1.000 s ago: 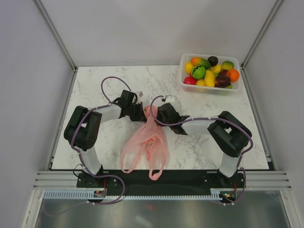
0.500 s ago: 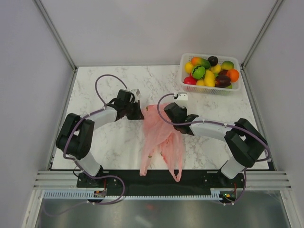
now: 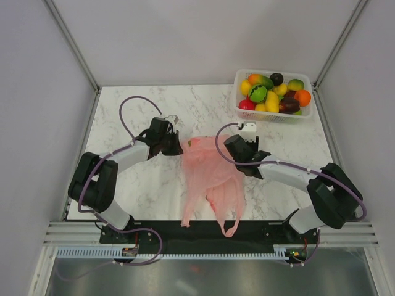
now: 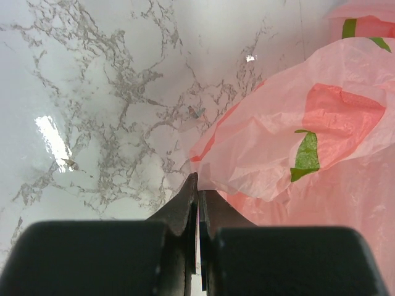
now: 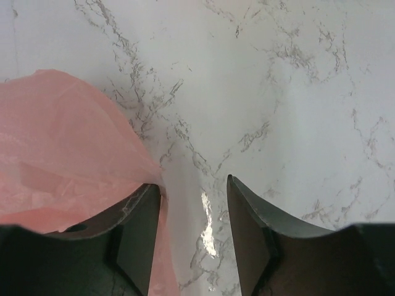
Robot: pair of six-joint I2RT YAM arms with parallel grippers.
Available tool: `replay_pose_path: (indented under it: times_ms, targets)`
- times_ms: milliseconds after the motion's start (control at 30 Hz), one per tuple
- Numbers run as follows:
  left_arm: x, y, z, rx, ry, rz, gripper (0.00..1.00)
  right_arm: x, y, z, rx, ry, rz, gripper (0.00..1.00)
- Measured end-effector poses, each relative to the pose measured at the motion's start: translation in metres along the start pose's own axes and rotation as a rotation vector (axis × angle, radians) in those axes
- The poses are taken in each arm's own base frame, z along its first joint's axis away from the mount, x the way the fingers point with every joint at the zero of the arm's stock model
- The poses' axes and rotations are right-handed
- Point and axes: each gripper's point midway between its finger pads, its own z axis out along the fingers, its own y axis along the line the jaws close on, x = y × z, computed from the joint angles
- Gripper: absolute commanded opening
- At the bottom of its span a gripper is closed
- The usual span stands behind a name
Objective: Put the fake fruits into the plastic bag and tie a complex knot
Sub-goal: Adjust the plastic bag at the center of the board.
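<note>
You had no text, label, brand or number to read in any of the three views. The only printing was a red-and-green motif on the plastic bag (image 4: 278, 142), and it carried no lettering that could be made out.
</note>
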Motion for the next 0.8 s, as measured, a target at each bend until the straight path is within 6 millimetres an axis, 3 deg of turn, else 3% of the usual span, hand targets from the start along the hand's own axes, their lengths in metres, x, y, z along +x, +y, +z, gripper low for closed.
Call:
replay_pose_path:
  times_ms: [167,333,533,633,800]
  targets:
    - [0.000,0.001,0.001,-0.001,0.002,0.003,0.02,-0.013,-0.014,-0.006,-0.037,-0.013,0.064,0.58]
    - [0.000,0.001,0.001,-0.001,0.001,0.003,0.02,-0.019,-0.023,-0.014,-0.156,-0.027,0.145,0.73]
    - [0.004,0.007,0.005,-0.013,0.015,-0.003,0.02,-0.042,-0.017,-0.045,-0.353,-0.092,0.219,0.78]
    - [0.004,0.009,0.005,-0.017,0.015,-0.006,0.02,-0.054,-0.019,-0.049,-0.393,-0.117,0.250,0.78]
    - [0.004,0.009,0.005,-0.018,0.015,-0.002,0.02,-0.050,-0.009,-0.051,-0.491,-0.100,0.266,0.80]
